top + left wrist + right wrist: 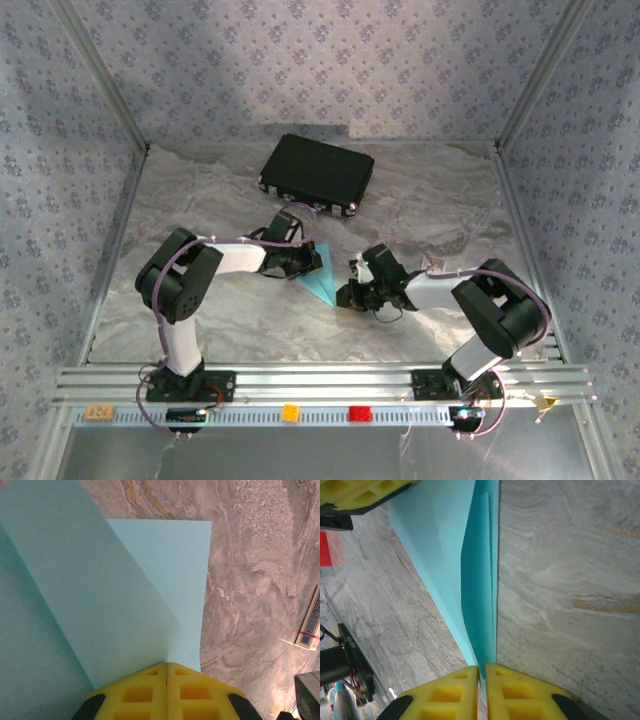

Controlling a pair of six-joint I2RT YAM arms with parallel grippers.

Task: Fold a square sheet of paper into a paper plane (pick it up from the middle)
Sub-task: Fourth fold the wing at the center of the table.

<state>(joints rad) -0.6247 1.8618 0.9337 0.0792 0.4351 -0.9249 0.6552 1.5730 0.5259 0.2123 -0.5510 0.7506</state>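
The light blue paper (322, 283) lies folded into a pointed, narrow shape on the marbled table, between the two arms. My left gripper (308, 262) is at its far left end. In the left wrist view the yellow jaws (166, 666) are pressed together, with a raised flap of the paper (115, 595) running out from their tips. My right gripper (347, 293) is at the near right end, and its jaws (482, 669) are part open around the stacked layers of the paper (479, 605), which show in the slit between them. The left gripper's yellow fingers (355, 492) sit at the paper's other end.
A black rectangular case (316, 174) lies at the back of the table (430, 200). An orange block (290, 412) and a red block (359, 413) sit on the front rail. Patterned walls and metal frame posts close in the sides.
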